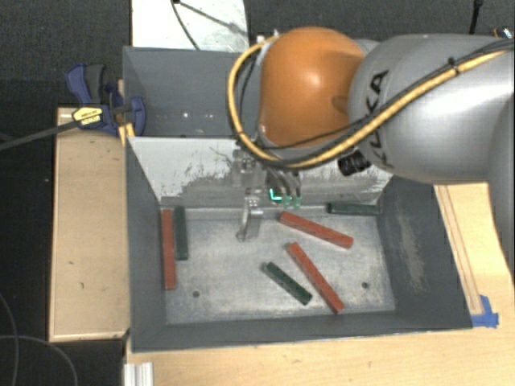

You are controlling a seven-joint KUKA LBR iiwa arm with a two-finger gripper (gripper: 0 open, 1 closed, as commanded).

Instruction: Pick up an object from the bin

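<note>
From my console I see the gripper [245,230] hanging under the arm's orange cover, low over bare floor in the rear middle of the grey bin [418,248]. Whether its jaws are spread or pressed together I cannot tell from this angle. The nearest thing is a slanted red bar [315,230], which lies flat just to the view's right of the jaws and apart from them. Further forward and to the right of the jaws lies a longer red bar [315,277], angled toward the front wall. A short dark green bar [287,284] lies beside it, a little right of the jaws and toward the front. Right of the jaws, along the foot of the rear wall, lies a dark bar [352,209]. Well to the left of the jaws, a red strip [168,249] and a dark green strip [181,232] lie side by side, running front to back by the left wall.
</note>
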